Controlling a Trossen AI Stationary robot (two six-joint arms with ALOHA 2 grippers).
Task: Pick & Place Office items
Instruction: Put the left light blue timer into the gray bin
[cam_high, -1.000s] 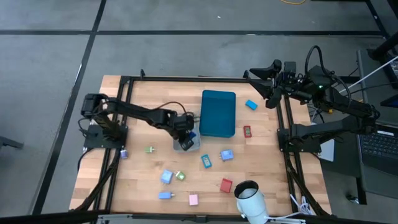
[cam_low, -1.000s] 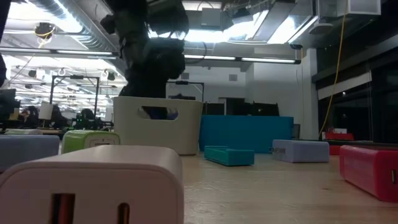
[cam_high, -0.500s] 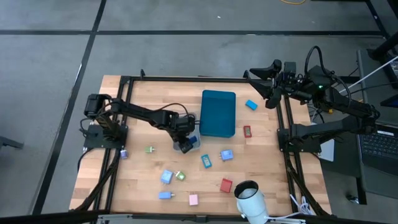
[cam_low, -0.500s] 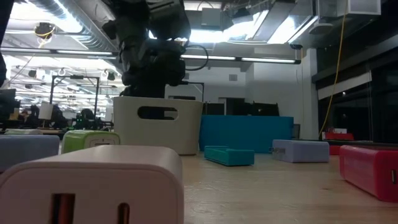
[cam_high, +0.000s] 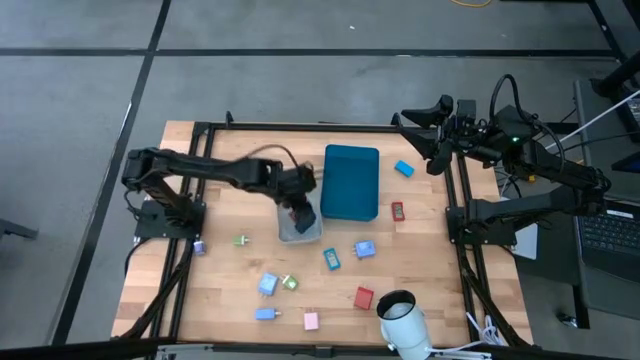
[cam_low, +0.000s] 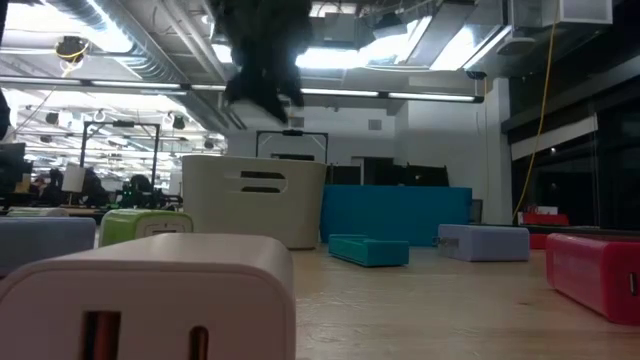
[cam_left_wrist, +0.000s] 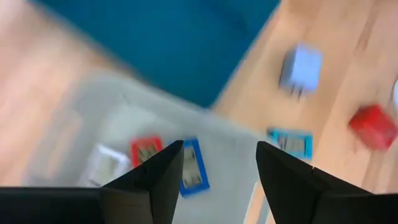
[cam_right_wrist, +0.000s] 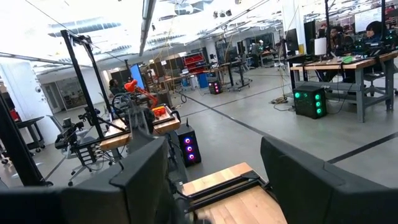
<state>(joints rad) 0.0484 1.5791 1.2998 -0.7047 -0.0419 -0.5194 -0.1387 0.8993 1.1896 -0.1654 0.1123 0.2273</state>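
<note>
Jaws of left gripper (cam_high: 303, 212) parted and empty, hanging over grey bin (cam_high: 290, 232), just beside teal tray (cam_high: 351, 181). Right gripper (cam_high: 437, 160) parked off the desk's (cam_high: 230, 170) far right corner, jaws wide apart, holding nothing.

From above: loose office items scattered nearer than the left jaws, among them a green piece (cam_high: 240, 240), light blue blocks (cam_high: 268, 285), red block (cam_high: 363, 297) and pink piece (cam_high: 311, 321); another blue piece (cam_high: 404, 168) beyond the tray, near the right jaws.

At desk height: left gripper (cam_low: 262, 98) well above the bin (cam_low: 254, 200), not touching it.

From left wrist: between the parted fingers (cam_left_wrist: 149, 180), directly below, blue card (cam_left_wrist: 193, 167), and left of the fingers red card (cam_left_wrist: 147, 150) and a white piece (cam_left_wrist: 106, 165), all lying inside the bin (cam_left_wrist: 74, 134); teal card (cam_left_wrist: 292, 143) outside on the wood.

From right wrist: the room and a corner of the wooden desk beyond both spread fingers (cam_right_wrist: 314, 180).
</note>
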